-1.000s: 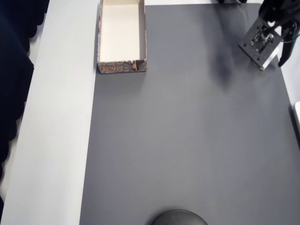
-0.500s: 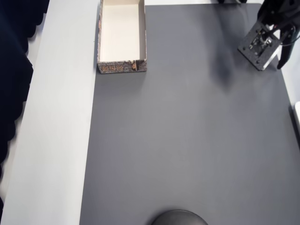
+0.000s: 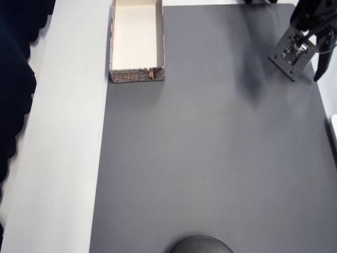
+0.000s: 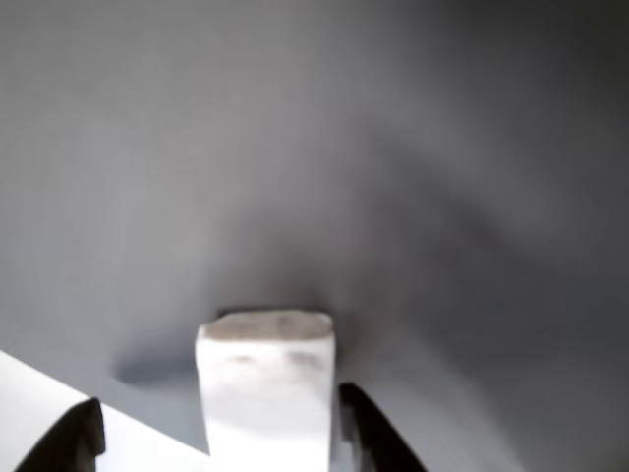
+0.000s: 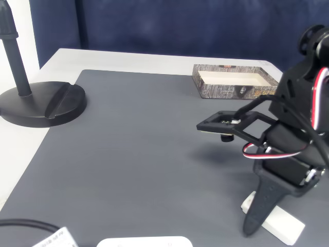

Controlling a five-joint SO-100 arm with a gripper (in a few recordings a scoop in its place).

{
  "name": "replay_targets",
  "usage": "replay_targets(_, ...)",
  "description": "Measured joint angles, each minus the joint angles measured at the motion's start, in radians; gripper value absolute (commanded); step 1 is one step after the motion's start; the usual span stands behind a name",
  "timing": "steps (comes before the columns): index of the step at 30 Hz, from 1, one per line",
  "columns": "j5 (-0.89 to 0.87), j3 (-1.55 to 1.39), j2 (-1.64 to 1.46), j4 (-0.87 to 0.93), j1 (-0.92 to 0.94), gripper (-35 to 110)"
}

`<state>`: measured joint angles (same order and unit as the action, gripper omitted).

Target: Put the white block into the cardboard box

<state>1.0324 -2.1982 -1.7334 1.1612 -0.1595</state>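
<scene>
The tool (image 5: 259,216) is down at the edge of the dark grey mat (image 3: 210,158), at the top right corner in the overhead view (image 3: 316,68). In the wrist view the white block (image 4: 265,388) stands between the two dark fingertips (image 4: 369,433); the right one is just beside the block, the left one is apart from it, so the tool is spread around the block and not pinching it. In the fixed view the white block (image 5: 280,222) lies flat, wholly on the mat, with the black finger (image 5: 262,206) pointing down in front of it.

The cardboard box (image 3: 137,74) is well apart from the tool, at the top of the overhead view, where the mat meets the bare white strip of the desk (image 3: 63,158). Its cream inside shows nothing in it, and its brown-grey printed wall faces down in that picture. In the fixed view the box (image 5: 226,88) sits at the far side of the mat.

A round black stand base (image 5: 41,103) with an upright pole rests at the left in the fixed view, half on the mat and half on the desk. A dark blue curtain (image 5: 180,25) hangs behind the desk. A flat white object (image 5: 144,241) and a black cable (image 5: 25,225) lie at the near edge.
</scene>
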Motion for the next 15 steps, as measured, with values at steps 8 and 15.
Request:
replay_targets(8,0.000,-0.002,0.000,-0.002,0.000,33)
replay_targets(15,0.000,-0.011,0.000,-0.002,0.000,33)
